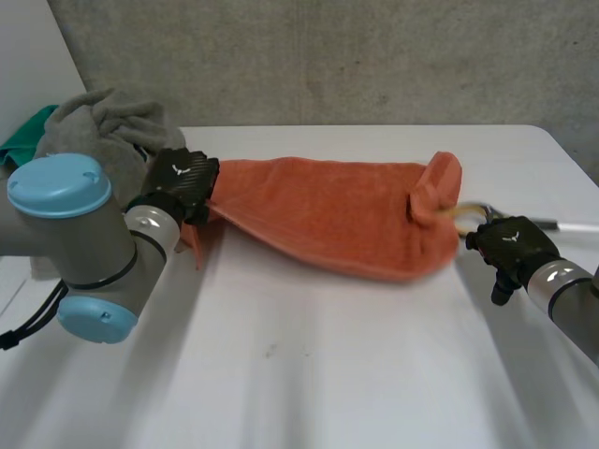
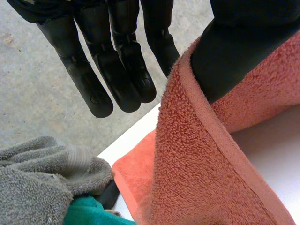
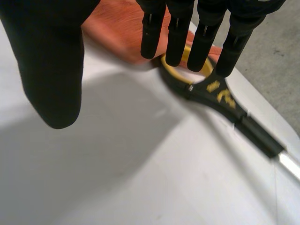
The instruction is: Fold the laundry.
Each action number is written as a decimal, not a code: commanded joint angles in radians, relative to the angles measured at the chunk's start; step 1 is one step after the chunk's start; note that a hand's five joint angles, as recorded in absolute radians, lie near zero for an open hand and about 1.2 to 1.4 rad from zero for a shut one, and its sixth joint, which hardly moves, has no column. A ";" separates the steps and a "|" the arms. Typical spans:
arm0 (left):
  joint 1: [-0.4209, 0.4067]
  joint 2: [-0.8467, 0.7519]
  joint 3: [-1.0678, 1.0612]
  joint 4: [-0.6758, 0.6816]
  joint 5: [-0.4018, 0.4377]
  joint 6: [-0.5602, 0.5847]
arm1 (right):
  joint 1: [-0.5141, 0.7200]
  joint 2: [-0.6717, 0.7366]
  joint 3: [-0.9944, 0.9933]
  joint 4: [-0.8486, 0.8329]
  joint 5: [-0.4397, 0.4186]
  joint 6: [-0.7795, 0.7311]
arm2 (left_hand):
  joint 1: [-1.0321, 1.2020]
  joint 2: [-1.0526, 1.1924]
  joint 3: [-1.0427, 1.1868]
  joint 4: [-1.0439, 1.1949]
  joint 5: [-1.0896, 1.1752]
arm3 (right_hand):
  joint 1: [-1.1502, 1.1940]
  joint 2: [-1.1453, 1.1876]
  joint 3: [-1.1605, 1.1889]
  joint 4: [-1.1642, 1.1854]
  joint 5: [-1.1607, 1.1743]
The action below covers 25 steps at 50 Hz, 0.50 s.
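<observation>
An orange towel [image 1: 337, 215] lies stretched across the far half of the white table [image 1: 309, 365], with a bunched corner at its right end. My left hand [image 1: 182, 178] is at the towel's left end. In the left wrist view the towel's [image 2: 197, 168] hemmed edge rises between the thumb [image 2: 234, 47] and the straight fingers [image 2: 117, 70], pinched there. My right hand [image 1: 510, 243] hovers just off the towel's right end, with its fingers [image 3: 201, 37] straight, the thumb spread apart and nothing in it. The towel's end [image 3: 117, 28] lies just past those fingertips.
A grey towel pile [image 1: 103, 122] and a green cloth [image 1: 23, 140] sit at the back left, beside my left hand. A black and yellow grabber tool [image 3: 220, 93] reaches in past the right fingertips, its jaws gripping the towel's bunched corner. The table's near half is bare.
</observation>
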 commanded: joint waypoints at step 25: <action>-0.003 0.061 0.031 -0.044 -0.003 -0.033 | 0.129 0.073 -0.336 0.080 0.021 0.178 | 0.235 0.200 0.203 0.195 0.254 | -0.022 0.002 -0.021 -0.027 -0.035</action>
